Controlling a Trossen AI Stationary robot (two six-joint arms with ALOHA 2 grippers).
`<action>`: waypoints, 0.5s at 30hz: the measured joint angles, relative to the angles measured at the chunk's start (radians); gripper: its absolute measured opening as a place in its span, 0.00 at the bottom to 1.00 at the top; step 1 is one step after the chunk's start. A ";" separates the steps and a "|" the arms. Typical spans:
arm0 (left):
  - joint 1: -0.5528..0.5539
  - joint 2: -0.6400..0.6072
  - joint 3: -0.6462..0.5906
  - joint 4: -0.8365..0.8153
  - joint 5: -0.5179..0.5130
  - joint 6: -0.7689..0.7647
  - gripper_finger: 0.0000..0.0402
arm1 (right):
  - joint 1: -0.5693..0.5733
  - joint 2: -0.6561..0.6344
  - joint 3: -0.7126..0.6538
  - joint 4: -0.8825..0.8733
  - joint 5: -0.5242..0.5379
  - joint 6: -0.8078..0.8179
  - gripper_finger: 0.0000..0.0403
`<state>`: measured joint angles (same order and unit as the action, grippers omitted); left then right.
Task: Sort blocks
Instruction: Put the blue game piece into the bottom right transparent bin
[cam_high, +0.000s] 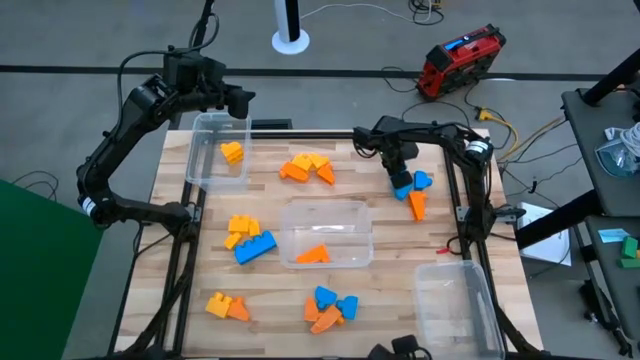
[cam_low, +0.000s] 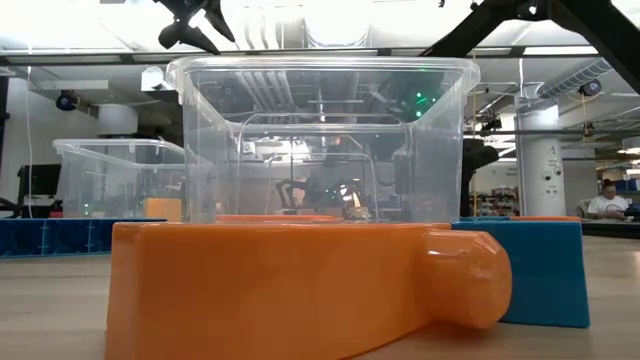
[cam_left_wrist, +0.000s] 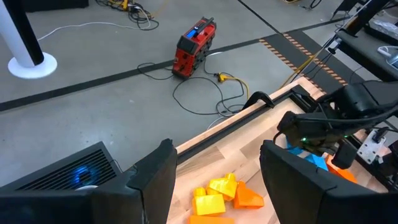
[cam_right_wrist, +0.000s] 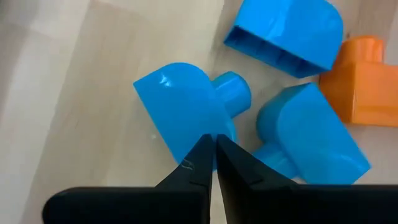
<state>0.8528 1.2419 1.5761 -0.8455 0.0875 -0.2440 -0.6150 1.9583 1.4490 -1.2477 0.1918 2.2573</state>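
Note:
Yellow, orange and blue blocks lie in groups on the wooden table: far centre (cam_high: 308, 168), left (cam_high: 248, 238) and near (cam_high: 330, 308). My right gripper (cam_high: 402, 172) is shut and points down at three blue blocks (cam_high: 412, 184) and an orange one (cam_high: 417, 206) at the far right. In the right wrist view its tips (cam_right_wrist: 212, 146) stand at the edge of a blue rounded block (cam_right_wrist: 180, 106). My left gripper (cam_high: 238, 100) hangs open above the far-left bin (cam_high: 215, 170), which holds a yellow block (cam_high: 232, 152). Nothing is between its fingers (cam_left_wrist: 217, 158). My right gripper's shut fingertips (cam_right_wrist: 202, 155) come from above, pointing down, at the near edge of the blue rounded block (cam_right_wrist: 199, 127), which lies on the table. Whether they touch it, I cannot tell.
A clear bin (cam_high: 325, 232) at the table's middle holds an orange block (cam_high: 313, 254). Another clear bin (cam_high: 455, 300) stands at the near right. In the low view an orange block (cam_low: 300, 285) and a blue one (cam_low: 540, 270) lie close before a bin (cam_low: 320, 140).

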 joint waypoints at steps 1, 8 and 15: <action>0.000 0.000 0.000 0.000 0.000 0.000 0.52 | -0.003 0.001 0.000 0.017 -0.010 -0.022 0.03; 0.000 0.000 0.000 0.000 -0.001 0.028 0.52 | -0.003 -0.010 0.015 0.125 -0.033 -0.132 0.03; 0.000 0.002 0.000 0.000 -0.002 0.028 0.52 | 0.011 -0.067 0.059 0.076 -0.050 -0.323 0.03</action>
<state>0.8528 1.2434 1.5761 -0.8452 0.0857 -0.2161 -0.6040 1.8916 1.5084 -1.1720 0.1423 1.9339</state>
